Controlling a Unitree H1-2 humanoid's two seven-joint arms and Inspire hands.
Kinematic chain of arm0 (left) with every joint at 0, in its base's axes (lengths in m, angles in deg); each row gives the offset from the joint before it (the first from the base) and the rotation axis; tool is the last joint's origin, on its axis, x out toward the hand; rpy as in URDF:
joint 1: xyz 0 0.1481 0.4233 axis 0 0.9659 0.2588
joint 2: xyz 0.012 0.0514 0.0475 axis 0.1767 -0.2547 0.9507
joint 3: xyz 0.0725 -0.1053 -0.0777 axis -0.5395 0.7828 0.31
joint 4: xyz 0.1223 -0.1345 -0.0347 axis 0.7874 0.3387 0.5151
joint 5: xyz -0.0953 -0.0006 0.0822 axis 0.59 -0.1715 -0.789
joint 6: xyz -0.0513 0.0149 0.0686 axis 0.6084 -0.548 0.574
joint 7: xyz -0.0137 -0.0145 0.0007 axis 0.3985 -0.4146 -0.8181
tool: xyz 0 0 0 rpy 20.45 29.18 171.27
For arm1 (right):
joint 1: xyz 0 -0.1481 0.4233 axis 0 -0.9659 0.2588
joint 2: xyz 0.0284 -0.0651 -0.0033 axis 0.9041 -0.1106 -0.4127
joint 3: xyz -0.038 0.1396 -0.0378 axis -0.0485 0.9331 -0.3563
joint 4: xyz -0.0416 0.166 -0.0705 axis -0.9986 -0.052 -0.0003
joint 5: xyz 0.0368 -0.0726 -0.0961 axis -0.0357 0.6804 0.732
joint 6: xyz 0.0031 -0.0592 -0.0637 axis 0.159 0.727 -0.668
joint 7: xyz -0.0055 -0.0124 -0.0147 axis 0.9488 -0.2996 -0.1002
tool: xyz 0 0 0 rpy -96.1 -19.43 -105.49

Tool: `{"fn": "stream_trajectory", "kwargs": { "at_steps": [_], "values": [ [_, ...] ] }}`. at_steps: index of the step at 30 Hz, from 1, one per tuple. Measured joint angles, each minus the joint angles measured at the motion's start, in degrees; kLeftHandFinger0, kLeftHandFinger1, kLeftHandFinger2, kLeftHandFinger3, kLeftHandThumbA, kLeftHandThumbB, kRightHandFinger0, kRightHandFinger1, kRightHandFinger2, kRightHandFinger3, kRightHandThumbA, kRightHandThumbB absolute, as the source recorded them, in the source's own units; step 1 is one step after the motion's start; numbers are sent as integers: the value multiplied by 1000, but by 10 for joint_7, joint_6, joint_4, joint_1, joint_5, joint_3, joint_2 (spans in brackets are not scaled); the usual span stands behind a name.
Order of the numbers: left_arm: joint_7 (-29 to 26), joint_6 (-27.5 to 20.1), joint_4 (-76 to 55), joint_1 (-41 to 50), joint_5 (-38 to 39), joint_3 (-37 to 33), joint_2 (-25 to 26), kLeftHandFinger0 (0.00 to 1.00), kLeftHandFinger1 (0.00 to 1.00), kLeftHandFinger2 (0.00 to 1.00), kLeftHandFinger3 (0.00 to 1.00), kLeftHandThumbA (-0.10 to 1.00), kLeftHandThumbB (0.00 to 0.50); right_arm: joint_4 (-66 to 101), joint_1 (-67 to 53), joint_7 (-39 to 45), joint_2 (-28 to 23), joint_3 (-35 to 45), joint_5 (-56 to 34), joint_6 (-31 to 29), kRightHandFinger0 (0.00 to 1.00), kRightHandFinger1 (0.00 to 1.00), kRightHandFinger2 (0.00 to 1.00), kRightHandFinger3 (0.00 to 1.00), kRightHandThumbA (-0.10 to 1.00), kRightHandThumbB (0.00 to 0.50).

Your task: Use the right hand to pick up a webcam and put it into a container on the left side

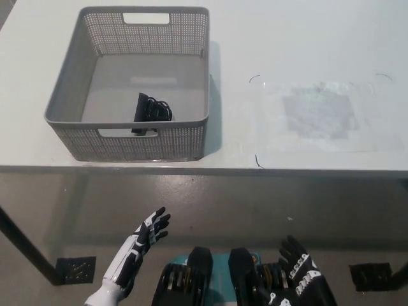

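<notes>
A black webcam (150, 111) with its coiled cable lies inside the grey perforated basket (69, 89) on the left part of the white table. My black right hand (299, 271) hangs low at the bottom right, below the table edge, open and holding nothing. The white left hand (141, 237) rests at the lower left, also below the table, with its fingers spread.
A clear plastic sheet (317, 113) with a greyish patch lies flat on the table's right half. The table's front edge (204, 169) runs across the middle of the view, and the grey floor shows beneath it.
</notes>
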Motion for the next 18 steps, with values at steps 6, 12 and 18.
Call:
{"fn": "stream_trajectory", "kwargs": {
  "at_steps": [6,12,18],
  "values": [
    [-7,-5,5,7,-1,7,-10,1000,1000,1000,1000,1000,500,-21,19,0,-3,-2,0,-13,1000,1000,1000,1000,1000,169],
    [-19,-6,18,7,-6,7,-11,1000,1000,1000,1000,1000,500,-22,35,0,-3,-3,0,-19,1000,1000,1000,1000,1000,153],
    [-19,-6,31,7,-7,4,-11,1000,1000,1000,1000,1000,500,-30,36,-1,-3,-3,0,-24,1000,1000,1000,1000,1000,164]
  ]
}}
